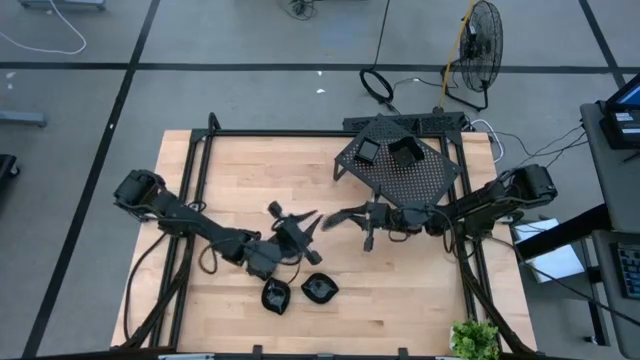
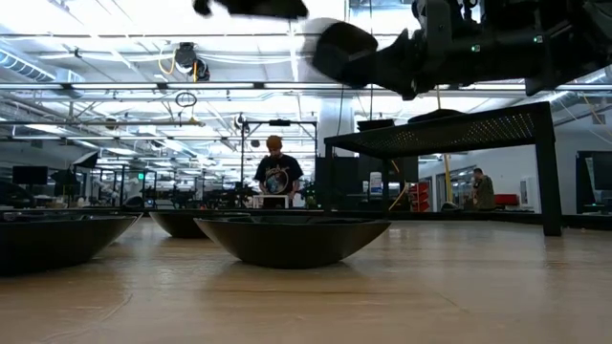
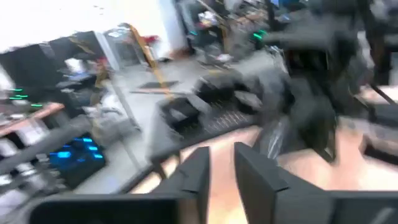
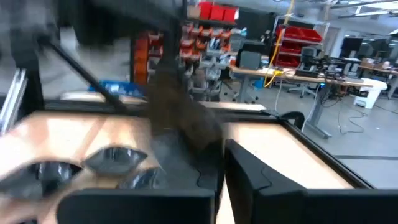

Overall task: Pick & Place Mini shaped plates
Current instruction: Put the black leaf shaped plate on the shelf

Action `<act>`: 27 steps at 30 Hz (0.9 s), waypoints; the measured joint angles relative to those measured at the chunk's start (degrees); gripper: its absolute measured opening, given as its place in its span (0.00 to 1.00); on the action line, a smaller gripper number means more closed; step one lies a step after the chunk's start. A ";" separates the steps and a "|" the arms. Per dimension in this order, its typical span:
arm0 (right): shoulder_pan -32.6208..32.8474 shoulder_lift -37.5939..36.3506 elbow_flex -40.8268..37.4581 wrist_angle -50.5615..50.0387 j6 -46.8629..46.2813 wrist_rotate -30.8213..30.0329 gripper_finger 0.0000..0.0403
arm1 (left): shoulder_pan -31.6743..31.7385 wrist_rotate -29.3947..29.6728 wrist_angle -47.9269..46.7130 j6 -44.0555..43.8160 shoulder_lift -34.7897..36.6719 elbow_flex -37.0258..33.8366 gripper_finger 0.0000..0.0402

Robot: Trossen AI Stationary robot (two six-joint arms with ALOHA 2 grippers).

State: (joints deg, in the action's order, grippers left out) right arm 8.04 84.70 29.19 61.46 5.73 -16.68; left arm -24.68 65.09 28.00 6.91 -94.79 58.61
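Note:
My right gripper (image 1: 352, 214) hangs over the middle of the table, shut on a small glossy black plate (image 1: 333, 219), also seen high in the low view (image 2: 346, 50). My left gripper (image 1: 300, 224) hovers just left of it, fingers slightly apart with nothing between them (image 3: 221, 177). Two more black plates (image 1: 275, 296) (image 1: 320, 288) rest on their bases near the table's near edge. The low view shows three on the wood (image 2: 296, 239) (image 2: 182, 222) (image 2: 48, 239). Two others (image 1: 368, 150) (image 1: 405, 152) sit on top of the perforated rack. My right gripper pinches the plate by its rim (image 4: 199, 146), coming roughly level from the table's right. The plate is lifted clear of the table and sticks out beyond the fingertips toward the left. Blur and the plate itself hide the exact spot on the rim.
The black perforated rack (image 1: 430, 185) stands on legs at the far right of the table, just behind my right arm. Bare wood lies along the table's left side and the near right corner. A plant (image 1: 475, 338) sits at the near right corner. People stand in the room beyond.

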 joint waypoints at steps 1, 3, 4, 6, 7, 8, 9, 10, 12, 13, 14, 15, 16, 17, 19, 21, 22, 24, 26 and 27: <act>0.00 -0.40 -0.05 -0.91 0.63 0.16 0.02 | -0.76 2.41 -0.63 0.12 0.22 1.21 0.23; 0.07 -2.85 -0.20 -4.52 1.42 0.35 0.01 | -2.24 6.33 -2.13 0.14 0.35 3.12 0.33; 0.11 -4.52 -0.09 -6.03 1.43 0.28 0.00 | -3.05 8.59 -2.71 0.55 0.26 3.62 0.38; 0.13 -9.60 0.15 -11.42 0.76 -1.29 0.01 | -4.47 11.94 -3.03 2.58 0.10 4.18 0.46; 0.38 -12.30 0.07 -14.83 0.12 -2.89 0.01 | -5.06 12.95 -3.02 3.49 0.13 4.19 0.49; 0.57 -15.02 0.07 -18.01 -0.66 -4.57 0.01 | -5.54 13.97 -3.45 3.51 0.20 4.21 0.52; 0.81 -17.98 0.09 -21.81 -1.28 -6.53 0.00 | -5.97 15.13 -4.45 2.80 0.21 4.20 0.55; 1.12 -21.17 0.07 -26.05 -1.87 -8.68 0.00 | -6.43 16.58 -5.78 1.65 0.17 4.17 0.57; 1.85 -27.45 0.08 -33.48 -4.25 -13.14 0.00 | -7.18 18.75 -9.41 -1.53 0.14 4.17 0.60; 2.09 -30.70 0.11 -37.81 -6.13 -15.39 0.01 | -7.42 19.44 -11.41 -3.60 0.14 4.15 0.61; 2.43 -33.77 0.11 -42.70 -8.23 -17.36 0.01 | -7.67 19.53 -13.83 -6.07 0.14 4.16 0.61; 2.75 -36.57 0.11 -47.58 -10.35 -18.88 0.01 | -7.76 19.46 -16.54 -8.83 0.14 4.15 0.62; 3.01 -39.09 0.11 -52.08 -12.24 -20.36 0.01 | -7.81 19.16 -19.23 -11.69 0.14 4.15 0.62; 3.19 -41.45 0.11 -56.69 -13.93 -21.85 0.01 | -7.83 18.71 -21.57 -14.51 0.14 4.11 0.62; 3.50 -45.41 0.09 -65.01 -17.46 -25.52 0.01 | -7.64 17.07 -26.08 -20.00 0.14 4.11 0.61; 3.73 -48.42 0.09 -71.62 -20.63 -28.98 0.01 | -7.17 15.24 -30.12 -24.88 0.14 4.08 0.59; 3.82 -49.71 0.06 -74.11 -21.95 -30.11 0.00 | -6.90 14.10 -31.76 -27.02 0.14 4.08 0.58; 3.87 -51.83 0.07 -77.34 -23.98 -29.96 0.00 | -6.20 12.10 -34.35 -30.44 0.14 4.08 0.56; 4.12 -53.33 0.07 -79.88 -25.02 -29.67 0.00 | -5.55 10.11 -36.41 -32.74 0.14 4.08 0.54; 4.42 -53.92 0.07 -81.00 -25.44 -29.69 0.00 | -5.16 9.15 -37.08 -33.67 0.14 4.08 0.53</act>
State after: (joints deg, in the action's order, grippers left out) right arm 12.46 30.78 29.26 -19.55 -19.71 -46.37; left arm -29.83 74.24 -9.08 -26.76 -94.65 62.70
